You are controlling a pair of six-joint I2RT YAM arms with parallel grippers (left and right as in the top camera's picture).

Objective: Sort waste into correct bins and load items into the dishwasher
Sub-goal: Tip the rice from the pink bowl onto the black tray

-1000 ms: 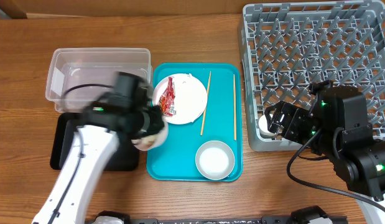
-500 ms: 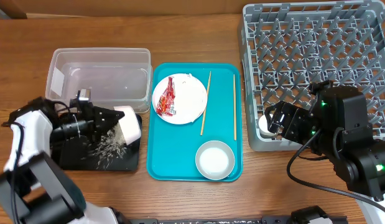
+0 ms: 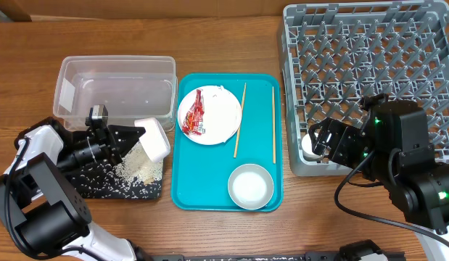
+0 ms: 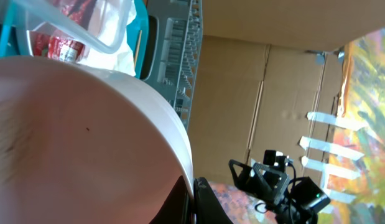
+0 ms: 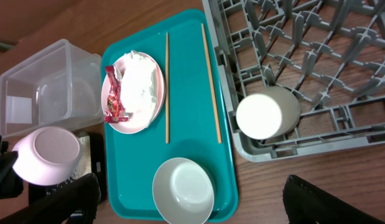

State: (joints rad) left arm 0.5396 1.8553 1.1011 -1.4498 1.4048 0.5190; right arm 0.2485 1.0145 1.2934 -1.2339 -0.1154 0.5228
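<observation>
The left fingers (image 3: 126,138) pinch the rim of a tipped bowl (image 3: 153,139) held on its side over the black tray (image 3: 101,190). In the left wrist view the bowl's wall fills most of the left half, and only a dark sliver of finger shows. Rice grains (image 3: 137,165) lie heaped and scattered on that tray, just in front of the clear tub (image 3: 115,87).

The right fingers (image 5: 77,199) are spread wide and empty, cut off at the lower corners of their own view. They hover over the corner of the dish rack (image 3: 369,65), where a small cup (image 5: 267,115) lies on its side, half hidden by the arm from overhead.

The teal tray (image 3: 202,174) carries a small plate (image 3: 218,116) bearing the red-and-white wrapper (image 3: 195,112), two chopsticks (image 3: 239,123) and a second bowl (image 3: 250,185).
</observation>
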